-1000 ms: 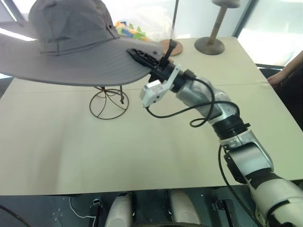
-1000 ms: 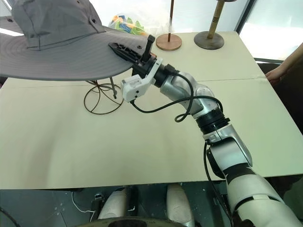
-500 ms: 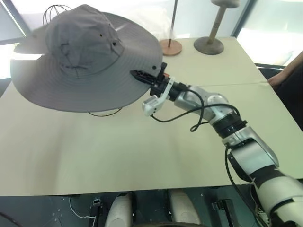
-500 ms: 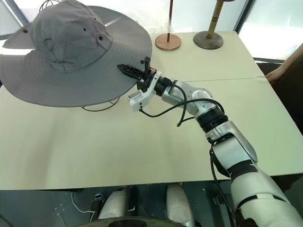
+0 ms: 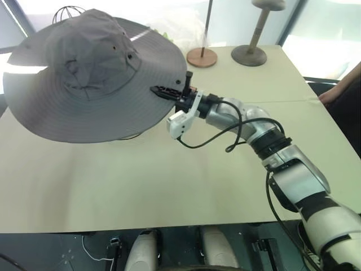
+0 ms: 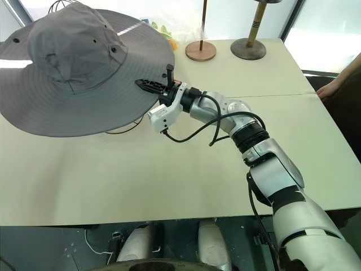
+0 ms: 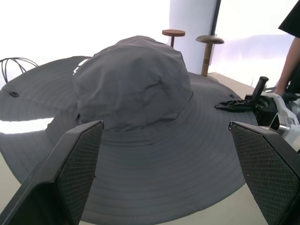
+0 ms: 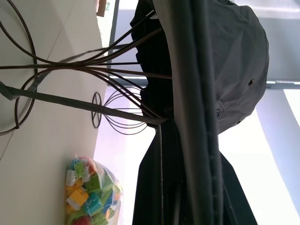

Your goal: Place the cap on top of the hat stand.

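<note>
Left gripper (image 7: 164, 187) hangs nearest with its fingers spread wide, nothing between them. Beyond it, the right gripper (image 5: 169, 91) is clamped on the brim of the cap (image 5: 90, 73), which has dropped from a second ago and now drapes over the hat stand (image 8: 93, 110), crown up, hiding the stand's base on the table (image 5: 169, 180). Farther back stands a wooden post (image 5: 259, 28).

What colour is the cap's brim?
Plain grey, like the crown; the cap shows it best in the right eye view.
</note>
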Motion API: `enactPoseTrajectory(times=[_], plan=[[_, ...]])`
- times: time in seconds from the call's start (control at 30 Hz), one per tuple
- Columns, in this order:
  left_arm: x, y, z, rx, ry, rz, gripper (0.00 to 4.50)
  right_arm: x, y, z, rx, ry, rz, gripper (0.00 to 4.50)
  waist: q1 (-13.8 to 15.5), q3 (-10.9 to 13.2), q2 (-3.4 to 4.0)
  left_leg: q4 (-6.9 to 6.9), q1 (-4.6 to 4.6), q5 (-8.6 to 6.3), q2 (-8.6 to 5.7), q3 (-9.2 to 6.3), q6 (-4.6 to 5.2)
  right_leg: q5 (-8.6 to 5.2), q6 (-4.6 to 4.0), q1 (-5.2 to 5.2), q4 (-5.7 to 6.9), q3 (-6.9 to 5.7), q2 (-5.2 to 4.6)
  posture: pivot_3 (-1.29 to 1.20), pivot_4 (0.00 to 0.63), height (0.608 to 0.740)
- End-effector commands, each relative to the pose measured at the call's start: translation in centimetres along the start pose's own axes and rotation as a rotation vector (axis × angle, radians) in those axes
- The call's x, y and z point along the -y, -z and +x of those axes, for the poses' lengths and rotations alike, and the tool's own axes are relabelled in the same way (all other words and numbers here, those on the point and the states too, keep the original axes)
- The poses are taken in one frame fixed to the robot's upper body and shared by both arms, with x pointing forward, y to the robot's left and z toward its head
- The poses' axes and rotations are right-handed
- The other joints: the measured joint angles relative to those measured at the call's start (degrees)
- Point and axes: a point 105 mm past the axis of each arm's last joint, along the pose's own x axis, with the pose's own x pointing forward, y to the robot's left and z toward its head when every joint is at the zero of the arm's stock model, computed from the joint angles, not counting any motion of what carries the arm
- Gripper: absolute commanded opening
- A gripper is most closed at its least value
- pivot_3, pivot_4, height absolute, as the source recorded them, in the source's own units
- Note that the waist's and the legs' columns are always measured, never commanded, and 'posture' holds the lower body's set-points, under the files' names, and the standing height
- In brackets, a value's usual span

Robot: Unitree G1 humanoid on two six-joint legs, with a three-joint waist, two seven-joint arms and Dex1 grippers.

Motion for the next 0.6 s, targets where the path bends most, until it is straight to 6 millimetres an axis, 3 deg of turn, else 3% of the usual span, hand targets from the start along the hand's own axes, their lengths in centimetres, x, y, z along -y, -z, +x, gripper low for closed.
enactPoseTrajectory(times=[0.03, 0.17, 0.37, 0.6], plan=[[0.1, -0.9, 0.6, 0.027, 0.016, 0.049, 4.50, 2.1, 0.1, 0.0, 0.002, 0.041, 0.012, 0.03, 0.05, 0.00, 0.00, 0.00, 0.00, 0.00, 0.00, 0.00, 0.00, 0.00, 0.00, 0.00, 0.00, 0.00, 0.00, 0.00, 0.150, 0.739], [0.1, -0.6, 1.4, 0.034, 0.043, 0.038, 4.50, 2.6, 0.3, -0.4, -0.004, 0.035, 0.045, 1.39, 0.13, 0.00, 0.00, 0.01, 0.00, 0.00, -0.01, 0.00, 0.00, 0.00, 0.00, 0.00, 0.00, 0.00, -0.02, 0.00, 0.150, 0.739], [0.0, 0.2, 2.6, 0.031, 0.083, 0.024, 4.50, 3.5, 0.3, -1.1, -0.013, 0.032, 0.018, 4.47, 0.14, 0.00, 0.00, 0.01, 0.00, -0.01, -0.01, 0.00, 0.01, 0.00, 0.00, 0.00, 0.00, 0.00, -0.02, 0.00, 0.150, 0.739], [-0.8, 0.4, 3.7, 0.033, 0.097, 0.024, 4.50, 3.1, 0.7, -4.0, -0.051, -0.032, 0.001, 4.47, 0.35, 0.01, -0.01, 0.00, -0.01, -0.03, -0.02, 0.01, 0.06, 0.00, 0.00, -0.01, 0.00, 0.00, -0.02, 0.00, 0.150, 0.739]])
